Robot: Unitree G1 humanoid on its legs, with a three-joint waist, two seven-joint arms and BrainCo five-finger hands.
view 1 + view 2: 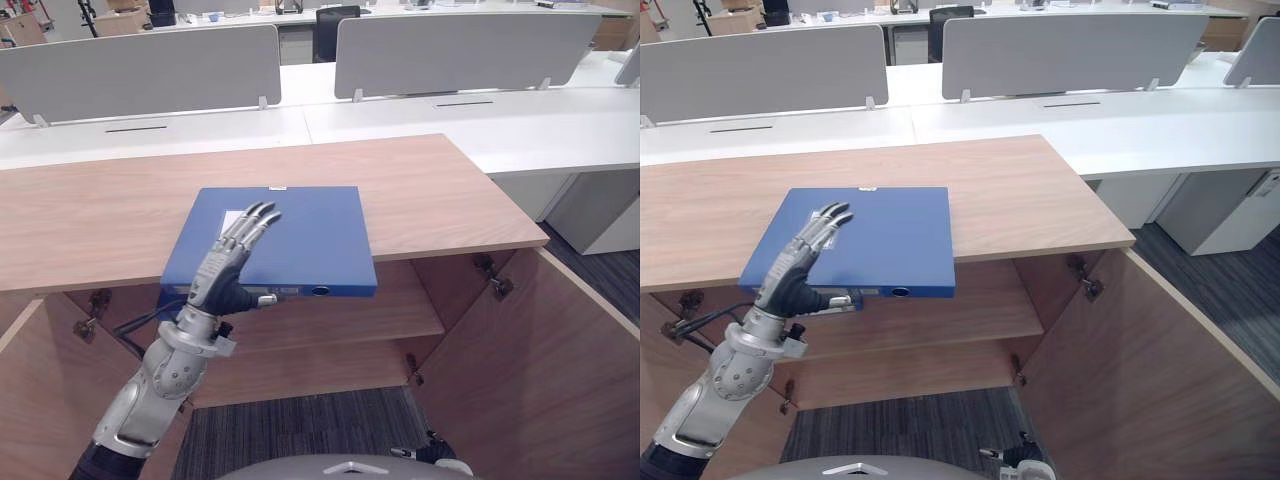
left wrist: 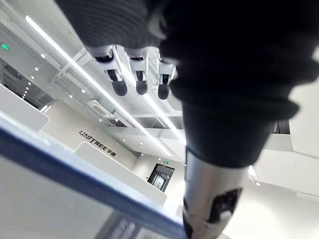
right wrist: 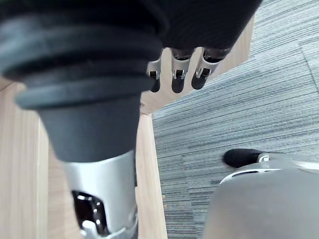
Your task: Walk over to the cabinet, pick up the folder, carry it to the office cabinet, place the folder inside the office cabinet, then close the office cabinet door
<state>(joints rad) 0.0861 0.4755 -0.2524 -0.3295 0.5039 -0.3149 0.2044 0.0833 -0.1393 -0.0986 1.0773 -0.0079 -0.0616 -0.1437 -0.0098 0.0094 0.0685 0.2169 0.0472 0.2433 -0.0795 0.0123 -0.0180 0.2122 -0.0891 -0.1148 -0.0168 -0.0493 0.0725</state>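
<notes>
Room: an office with white desks (image 1: 500,125) and grey screens (image 1: 140,70) behind a wooden cabinet (image 1: 440,290); grey carpet (image 1: 300,430) in front.
Worktop: the cabinet's wooden worktop (image 1: 90,220) carries the folder.
Folder: the blue folder (image 1: 310,240) lies flat near the worktop's front edge, its near side jutting past that edge, spine with a round hole toward the robot.
Cabinet inside: a wooden shelf (image 1: 395,315) shows under the worktop; the right door (image 1: 540,360) and the left door (image 1: 25,400) stand open.
Left hand: the left hand (image 1: 225,272) lies over the folder's near left corner, fingers straight across the cover, thumb out along the spine, gripping nothing.
Right hand: the right hand (image 3: 178,82) hangs beside a wooden panel above the carpet, fingers relaxed and empty.
</notes>
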